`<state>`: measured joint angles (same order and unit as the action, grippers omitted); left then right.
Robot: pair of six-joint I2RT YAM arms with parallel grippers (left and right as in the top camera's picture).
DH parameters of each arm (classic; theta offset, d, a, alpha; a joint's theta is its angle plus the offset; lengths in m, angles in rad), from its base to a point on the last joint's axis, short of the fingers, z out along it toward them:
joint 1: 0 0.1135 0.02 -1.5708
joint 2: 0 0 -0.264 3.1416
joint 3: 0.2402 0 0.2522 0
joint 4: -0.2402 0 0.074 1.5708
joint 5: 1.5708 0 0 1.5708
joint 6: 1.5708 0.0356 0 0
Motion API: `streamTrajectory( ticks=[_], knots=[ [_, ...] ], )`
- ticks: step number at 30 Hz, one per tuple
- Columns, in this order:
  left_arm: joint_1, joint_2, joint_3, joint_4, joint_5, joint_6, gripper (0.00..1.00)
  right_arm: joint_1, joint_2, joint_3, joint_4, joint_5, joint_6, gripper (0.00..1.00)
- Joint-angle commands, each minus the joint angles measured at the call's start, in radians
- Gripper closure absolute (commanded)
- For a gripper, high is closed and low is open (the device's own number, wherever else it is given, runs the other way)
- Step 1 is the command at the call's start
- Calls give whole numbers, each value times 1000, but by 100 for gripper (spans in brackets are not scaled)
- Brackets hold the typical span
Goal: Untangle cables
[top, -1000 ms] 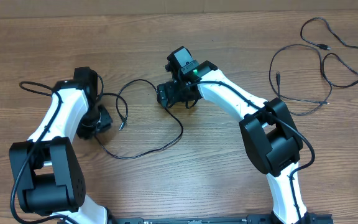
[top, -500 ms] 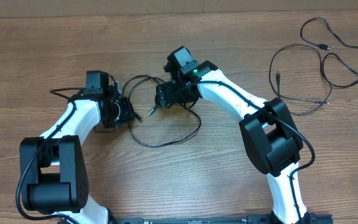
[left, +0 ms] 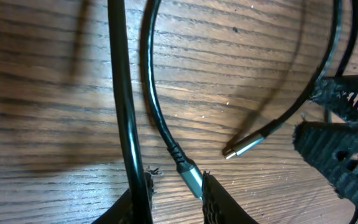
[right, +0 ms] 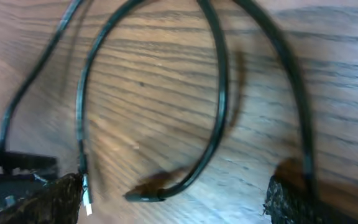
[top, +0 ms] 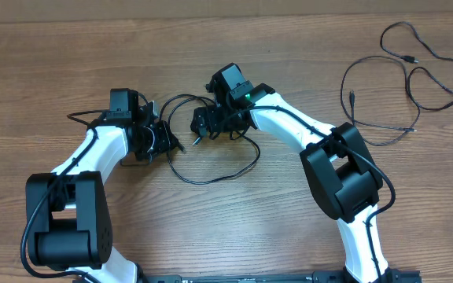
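Note:
A thin black cable [top: 211, 181] loops on the wood between my two grippers. My left gripper [top: 166, 141] is narrowly open. In the left wrist view, one cable strand [left: 124, 112] lies against the left finger of the left gripper [left: 174, 200]. A silver-tipped plug [left: 191, 177] lies against the right finger, with bare wood between them. A second silver plug [left: 241, 147] lies just beyond. My right gripper [top: 200, 124] is wide open and empty. In its wrist view a cable loop [right: 219, 99] and a dark plug end [right: 145, 195] lie between the fingers of the right gripper [right: 173, 199].
More thin black cables lie loose at the upper right [top: 384, 130], one winding toward the far right edge [top: 427, 59]. The right gripper's black fingers [left: 344, 143] show at the right of the left wrist view, close to the left gripper.
My left gripper has swung up and right, close to the right gripper, and the cable loop shifted right with it. My right gripper edged slightly left.

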<state>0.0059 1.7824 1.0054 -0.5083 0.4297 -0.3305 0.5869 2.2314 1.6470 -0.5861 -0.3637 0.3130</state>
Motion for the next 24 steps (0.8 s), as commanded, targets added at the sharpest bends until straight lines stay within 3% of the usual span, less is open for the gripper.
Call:
streamTrajectory(
  ticks=[1, 2, 6, 10, 16, 24],
  knots=[
    [-7, -4, -10, -7, -14, 10, 67, 1, 5, -7, 7, -138, -19, 14],
    [-6, -4, -10, -8, -14, 10, 67, 1, 0, -3, -4, -143, -18, 19],
    [-6, -4, -10, -2, 10, 10, 48, -5, -44, 54, -73, -69, -26, 12],
    [-2, -4, -8, -1, 35, 14, 41, -11, -68, 117, -119, 27, -26, 11],
    [29, -5, 24, -18, 105, 47, 18, 3, -51, 106, -32, 186, -64, 5],
    [170, -10, 193, -194, 173, 66, 17, 12, 17, 104, 82, 267, -64, 4]
  ],
)
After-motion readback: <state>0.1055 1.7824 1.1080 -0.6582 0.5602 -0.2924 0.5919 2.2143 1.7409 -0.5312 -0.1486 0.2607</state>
